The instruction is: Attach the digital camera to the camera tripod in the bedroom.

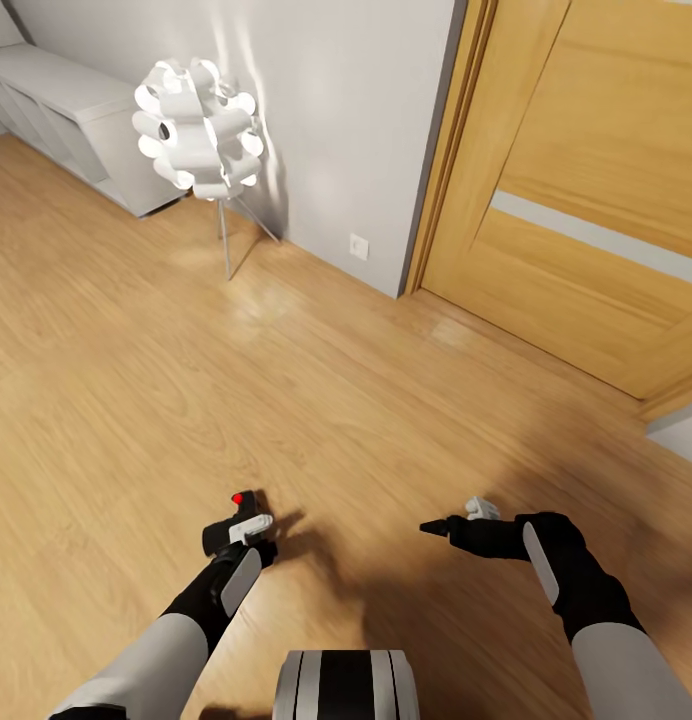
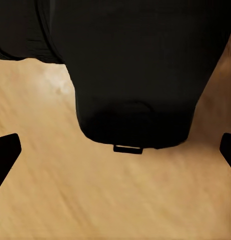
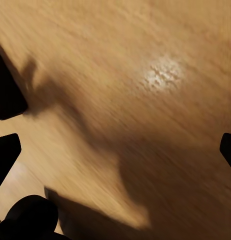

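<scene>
No readable text, labels, brands, numbers or signs showing anywhere. Digital camera (image 1: 244,520), sitting between left jaws, showing plain black body with red button only, no lettering legible. Wooden door (image 1: 586,190), wall socket (image 1: 358,246) and lamp (image 1: 198,125), all well ahead of jaws, bearing no markings.

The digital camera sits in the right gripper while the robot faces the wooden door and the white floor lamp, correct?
Not quite: the digital camera, with its red button, is in the left gripper, as the head view shows. The right gripper holds nothing. The wooden door and the white floor lamp do stand ahead.
</scene>
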